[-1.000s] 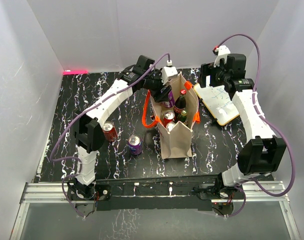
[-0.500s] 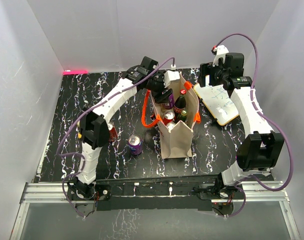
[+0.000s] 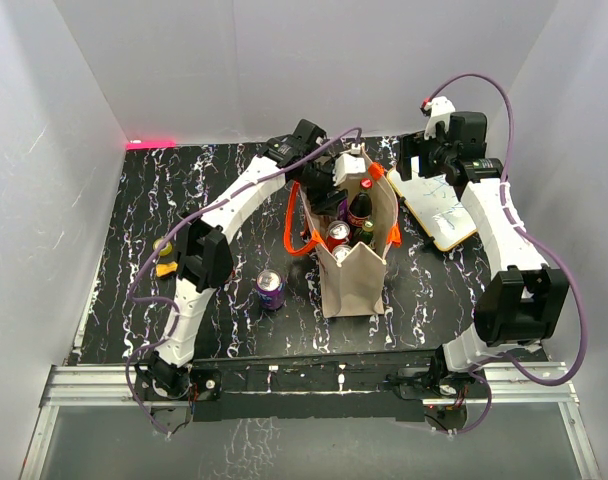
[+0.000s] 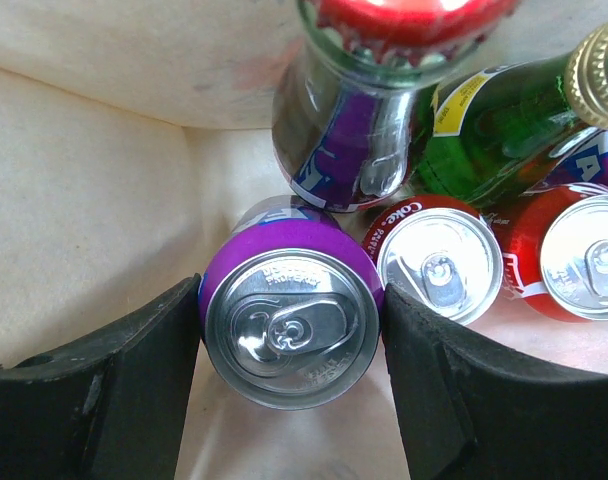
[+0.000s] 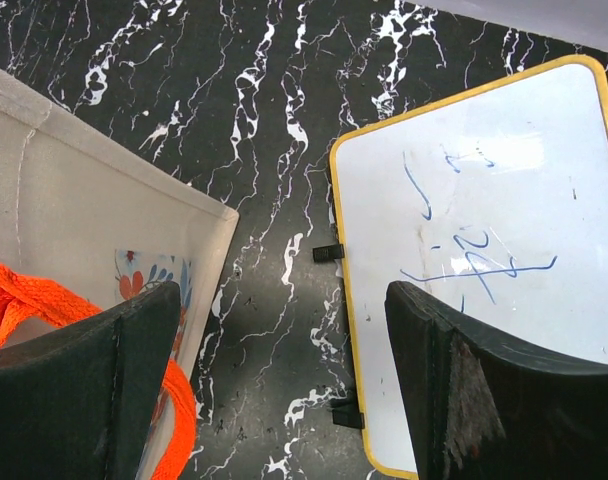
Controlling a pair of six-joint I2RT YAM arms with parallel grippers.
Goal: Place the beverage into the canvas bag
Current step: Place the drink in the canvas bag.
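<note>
Purple can (image 4: 291, 325) upright, long axis vertical

The bag (image 3: 354, 285) is showing plain beige canvas with orange handles (image 3: 296, 235) and a blue-and-orange flower print (image 5: 149, 275) on one side. Inside the bag, a purple can (image 4: 289, 325) is flashing a silver top beside two red cans (image 4: 439, 265) (white lettering on the nearer), a green bottle (image 4: 504, 130) is wearing a gold cap, and a dark bottle (image 4: 374, 130) is carrying a red cap and red label. Left of the bag, a second purple can (image 3: 270, 288) is standing on the table (image 3: 134, 230), which is running black with white veins. Right of the bag, a whiteboard (image 5: 484, 230) is showing white with a yellow rim and blue scribbles.
</note>
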